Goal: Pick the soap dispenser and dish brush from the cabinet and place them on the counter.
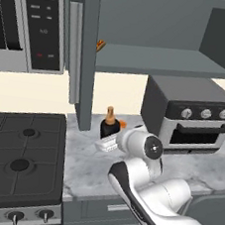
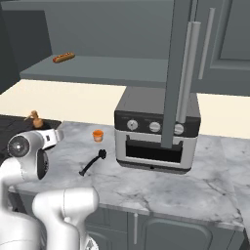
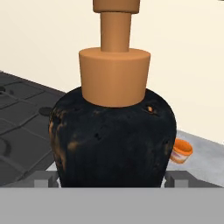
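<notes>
The soap dispenser (image 3: 113, 140), a black bottle with an orange-brown pump, stands upright on the marble counter (image 1: 85, 166) close to the stove. In the left base view the soap dispenser (image 1: 109, 124) sits just beyond my gripper (image 1: 105, 144). In the hand view my gripper (image 3: 111, 181) is open, with one fingertip (image 3: 43, 181) on each side of the bottle's base. The dish brush (image 2: 93, 163) lies flat on the counter (image 2: 161, 188), to the right of my gripper (image 2: 57, 135). The cabinet (image 1: 161, 60) hangs open above, its shelf (image 2: 97, 66) grey.
A small orange cup (image 2: 98, 135) stands behind the brush. A toaster oven (image 2: 156, 132) occupies the counter's middle. The black stove (image 1: 19, 158) lies to the left, with a microwave (image 1: 31, 19) above it. The open cabinet door (image 1: 86, 56) hangs down beside the bottle. A small brown item (image 2: 64, 57) lies on the shelf.
</notes>
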